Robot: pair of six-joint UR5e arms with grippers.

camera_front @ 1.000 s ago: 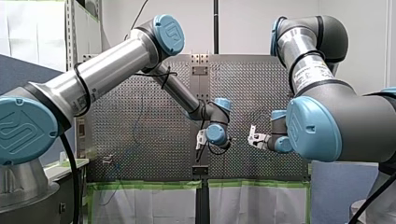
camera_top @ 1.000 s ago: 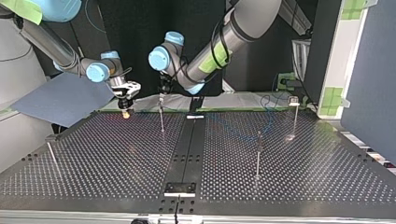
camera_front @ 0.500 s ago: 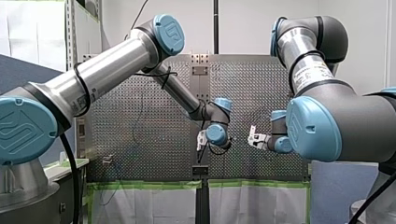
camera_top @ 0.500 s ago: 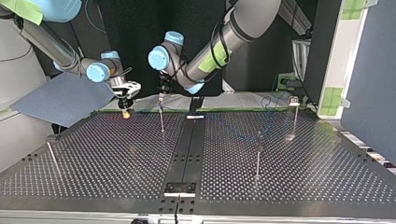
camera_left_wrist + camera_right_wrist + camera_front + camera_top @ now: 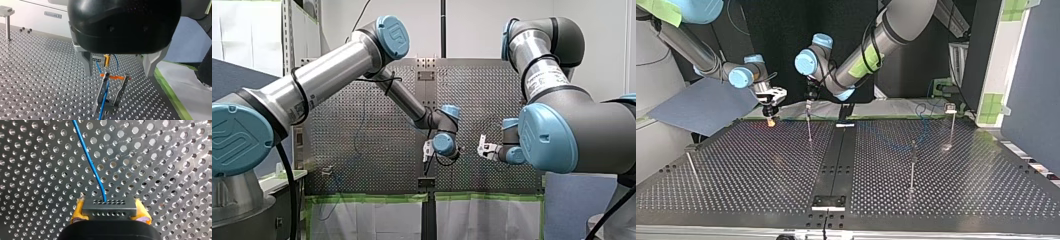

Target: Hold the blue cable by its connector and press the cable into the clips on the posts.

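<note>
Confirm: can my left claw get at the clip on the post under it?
Probably yes: the left claw is open directly over the clip, the blue cable runs past it, and nothing lies between them.

There's the big dark perforated metal table [image 5: 751, 170], holes all over it, and a solid dark strip [image 5: 836, 160] running down its middle. Four thin metal posts stand on it. One is at the top view's near left [image 5: 691, 169], one is by the far edge just left of the strip [image 5: 809, 129], one is out on the right half [image 5: 912, 167], and one is in the far right corner [image 5: 951, 125]. A thin blue cable [image 5: 356, 131] trails loosely across the plate. Green tape [image 5: 362, 198] lines the edge on the arms' side.
</note>
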